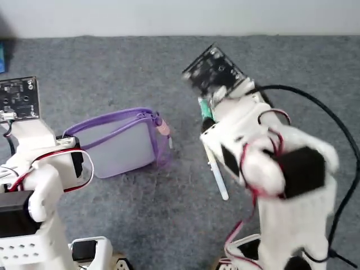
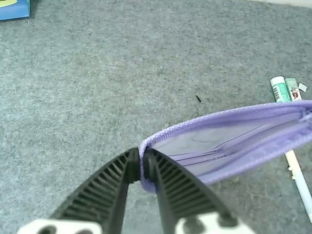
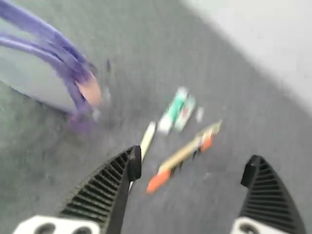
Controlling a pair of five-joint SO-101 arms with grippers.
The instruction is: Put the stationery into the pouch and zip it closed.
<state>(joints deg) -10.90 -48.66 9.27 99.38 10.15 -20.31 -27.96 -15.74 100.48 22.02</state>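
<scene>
A purple pouch (image 1: 121, 143) lies on the grey carpet with its zip open and a pink pull tab (image 1: 163, 128) at its right end. My left gripper (image 2: 142, 170) is shut on the pouch's (image 2: 229, 141) left corner edge. On the carpet to the right of the pouch lie a green and white tube (image 3: 174, 110), a white pen (image 3: 145, 138) and an orange-tipped pen (image 3: 183, 156). My right gripper (image 3: 192, 168) hangs open above these, holding nothing. In the high view the right arm (image 1: 253, 152) covers most of the stationery; the white pen (image 1: 218, 179) sticks out beneath it.
A blue object (image 2: 13, 9) lies at the carpet's far left edge. A pale wall (image 1: 180, 17) bounds the carpet at the back. A black cable (image 1: 315, 107) loops over the right arm. Bare carpet (image 1: 169, 214) spreads in front of the pouch.
</scene>
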